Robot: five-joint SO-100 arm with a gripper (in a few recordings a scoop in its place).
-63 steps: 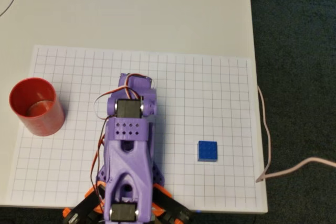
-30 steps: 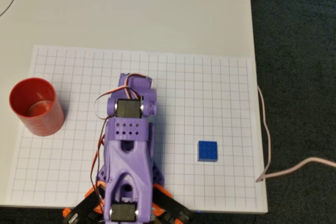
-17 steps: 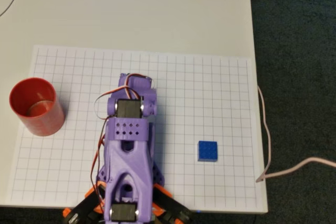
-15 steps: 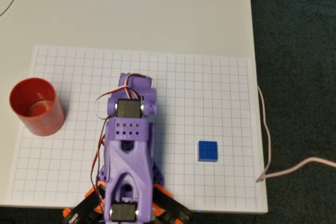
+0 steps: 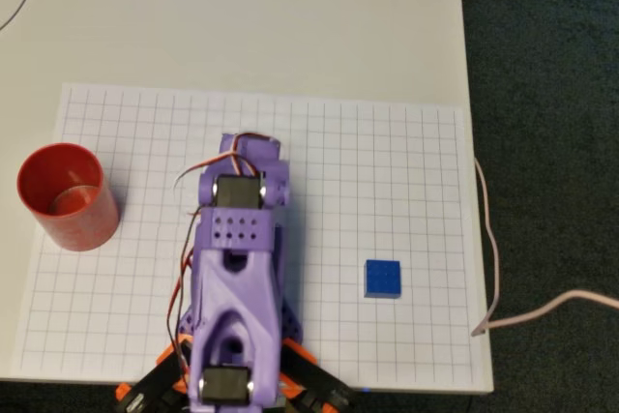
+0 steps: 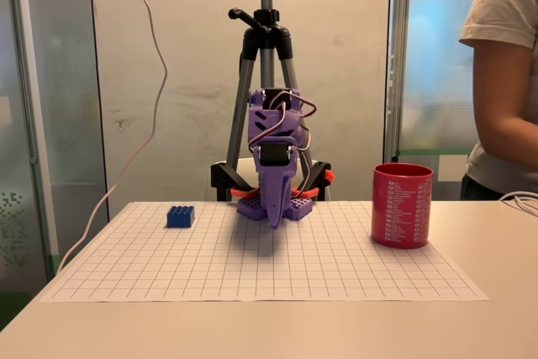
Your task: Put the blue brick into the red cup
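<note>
You have the purple arm (image 5: 235, 278) folded over its base at the middle of the desk's (image 5: 290, 36) near edge in the overhead view, its upper links reaching out over the gridded paper sheet (image 5: 387, 171). In the fixed view the pincer (image 6: 275, 218) points down at a slant, its tip hanging just above the sheet in front of the base; its fingers look pressed together into one narrow point with nothing between them, though the angle hides any fine gap.

The blue brick (image 5: 382, 279) sits flat on the sheet, studs up, between the arm and the desk's right edge in the overhead view, nearer the bottom edge than the top. In the fixed view you see the brick (image 6: 180, 217) to the left of the arm, well apart from the pincer.

The red cup (image 5: 66, 196) stands upright at the sheet's left edge in the overhead view, mouth open and shiny inside. In the fixed view the cup (image 6: 402, 205) stands right of the arm.

A pale cable (image 5: 491, 239) trails along the desk's right edge. A tripod (image 6: 266, 56) rises behind the arm, and a person's arm (image 6: 504, 81) shows at the right.
</note>
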